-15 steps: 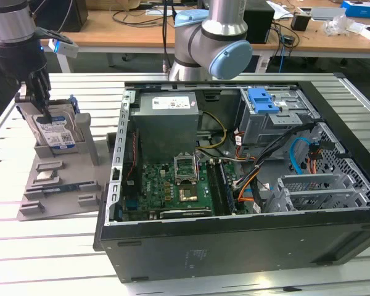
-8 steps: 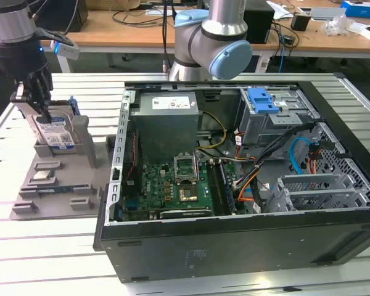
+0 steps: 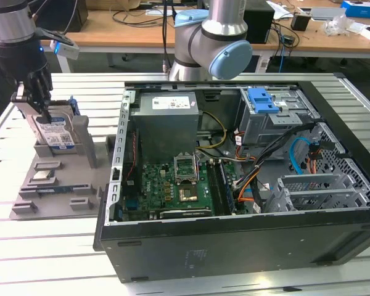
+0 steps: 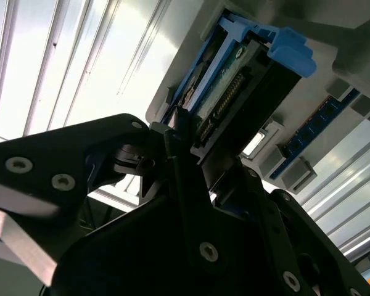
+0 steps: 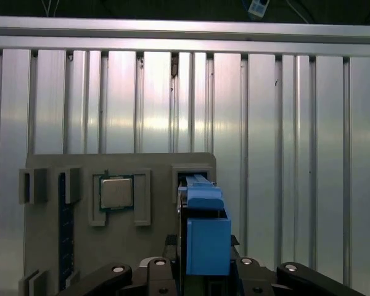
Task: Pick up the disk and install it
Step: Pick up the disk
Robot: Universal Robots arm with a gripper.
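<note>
The disk (image 3: 55, 132) stands on edge in a slot of the grey holder tray (image 3: 49, 185) at the exterior view's left, its white-and-blue label facing out and its blue carrier frame around it. My gripper (image 3: 40, 108) is down over its top edge. In the second wrist view the black fingers (image 4: 176, 154) press on the two sides of the disk (image 4: 234, 80). In the first wrist view the blue carrier of the disk (image 5: 206, 234) sits between the finger bases of the gripper (image 5: 200, 271). The lower end of the disk is in the slot.
An open computer case (image 3: 234, 154) lies on the slatted aluminium table (image 3: 55, 259), with a grey power supply (image 3: 166, 114), a motherboard (image 3: 172, 185) and a drive bay with a blue latch (image 3: 262, 100). The holder tray also carries a processor chip (image 5: 116, 192) and a memory stick (image 5: 63, 228).
</note>
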